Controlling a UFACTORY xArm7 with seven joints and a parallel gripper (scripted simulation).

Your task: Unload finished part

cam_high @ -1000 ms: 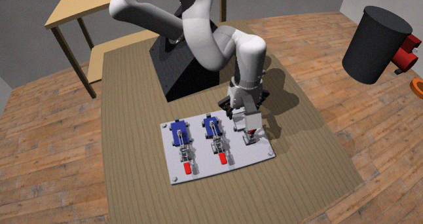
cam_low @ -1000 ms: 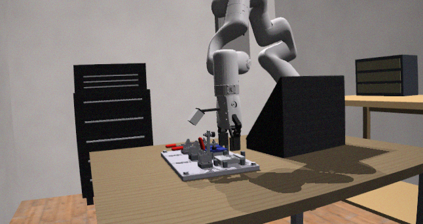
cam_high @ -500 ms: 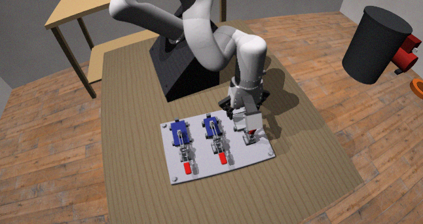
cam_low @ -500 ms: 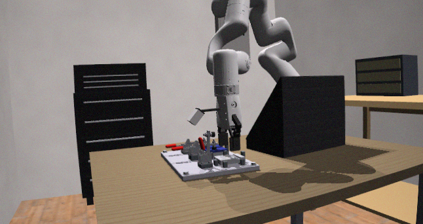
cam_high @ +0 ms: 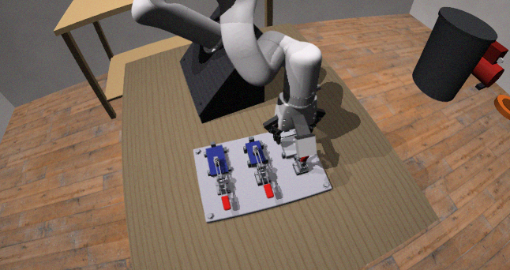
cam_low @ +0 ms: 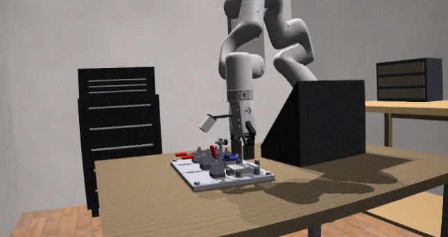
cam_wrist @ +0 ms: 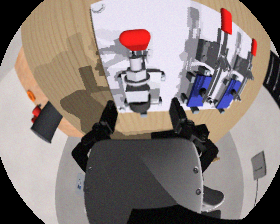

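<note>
Fingers [cam_high: 294, 134] [cam_low: 243, 151]: released — above finished part [cam_high: 289, 145] [cam_low: 241, 168] | its clamp [cam_high: 301, 166] [cam_low: 218, 168] [cam_wrist: 137, 70]: raised (red handle [cam_high: 304, 159] [cam_low: 213, 152] [cam_wrist: 135, 39] up)

Here's your wooden table [cam_high: 166, 235] [cam_low: 145, 199] [cam_wrist: 46, 55], grain showing, with the pale fixture plate [cam_high: 249, 204] [cam_low: 194, 179] [cam_wrist: 171, 20] lying flat on it, and the black wedge-shaped base [cam_high: 202, 117] [cam_low: 333, 123] standing nearby.

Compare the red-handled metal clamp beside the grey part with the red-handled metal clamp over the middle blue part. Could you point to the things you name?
The grey part's clamp [cam_high: 301, 168] [cam_low: 217, 169] [cam_wrist: 136, 64] has its handle up; the middle clamp [cam_high: 262, 177] [cam_low: 205, 163] [cam_wrist: 208, 52] has its handle down. The former's arm stands raised; the latter's reaches over its part. Both have red grips.
</note>
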